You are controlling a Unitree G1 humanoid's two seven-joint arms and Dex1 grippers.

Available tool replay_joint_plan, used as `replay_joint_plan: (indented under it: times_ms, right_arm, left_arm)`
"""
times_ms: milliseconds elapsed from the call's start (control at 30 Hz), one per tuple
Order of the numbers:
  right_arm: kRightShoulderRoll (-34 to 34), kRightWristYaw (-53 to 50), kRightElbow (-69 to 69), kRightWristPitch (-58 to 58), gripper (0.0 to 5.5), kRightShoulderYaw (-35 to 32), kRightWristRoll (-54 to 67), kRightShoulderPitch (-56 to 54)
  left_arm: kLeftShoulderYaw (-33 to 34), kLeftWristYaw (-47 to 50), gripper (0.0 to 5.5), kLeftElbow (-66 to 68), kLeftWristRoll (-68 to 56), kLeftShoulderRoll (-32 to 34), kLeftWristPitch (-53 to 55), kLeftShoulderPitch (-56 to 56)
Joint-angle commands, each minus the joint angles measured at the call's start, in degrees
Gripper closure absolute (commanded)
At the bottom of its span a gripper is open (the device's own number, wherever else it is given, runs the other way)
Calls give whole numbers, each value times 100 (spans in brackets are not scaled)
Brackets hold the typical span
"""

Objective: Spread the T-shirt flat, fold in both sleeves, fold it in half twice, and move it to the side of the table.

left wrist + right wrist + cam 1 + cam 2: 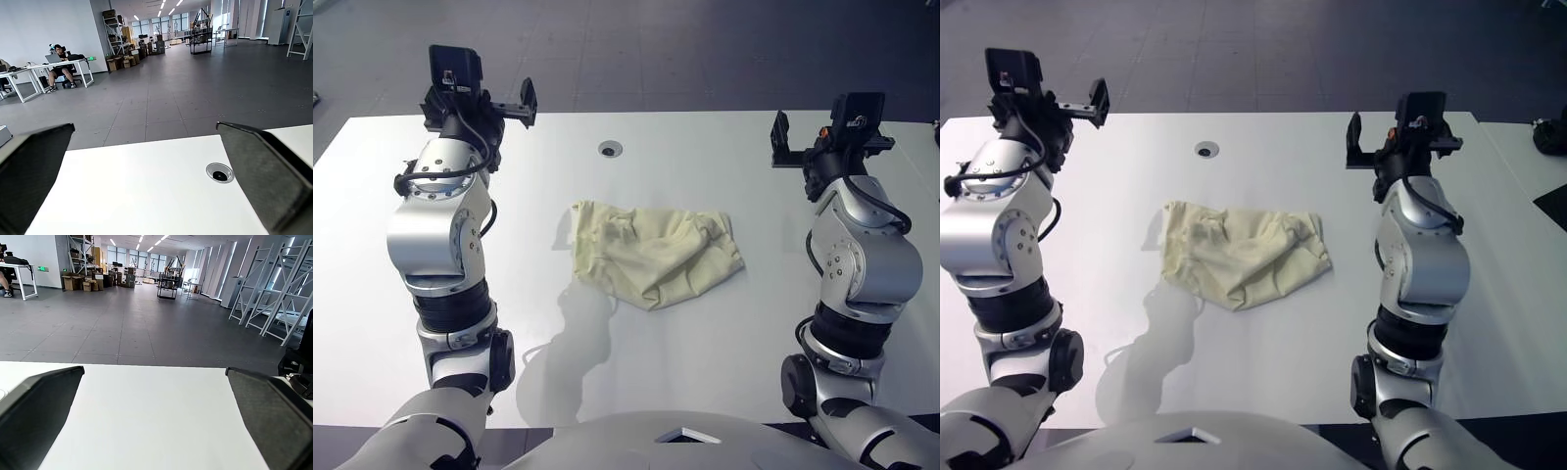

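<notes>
As the T-shirt point(651, 253) lies bunched, seemingly doubled over, left gripper point(144, 129) and right gripper point(155, 369) flank it. Both gape for spreading.

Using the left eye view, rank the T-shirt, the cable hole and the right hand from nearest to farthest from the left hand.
1. Cable hole, far edge, to the left hand's right.
2. T-shirt, table centre.
3. Right hand, far right side.

Ceiling strip lights point(164, 9) shine down on my white table point(705, 333), bright and even, with a mild sheen near its far edge. My left arm casts a faint soft shadow toward the T-shirt. The floor point(705, 49) beyond looks dim; racks point(274, 289) lean at my wrist view's rim.
</notes>
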Motion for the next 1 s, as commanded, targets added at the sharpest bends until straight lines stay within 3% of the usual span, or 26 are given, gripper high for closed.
replay_joint_plan:
  times_ms: [33,1000]
  right_arm:
    - [61,-22,-12,64,13,18,7,-4]
    - [-91,152,604,-160,13,200,-9,-517]
  left_arm:
    - [46,-23,10,44,19,91,60,-79]
    - [118,46,10,-114,129,99,60,101]
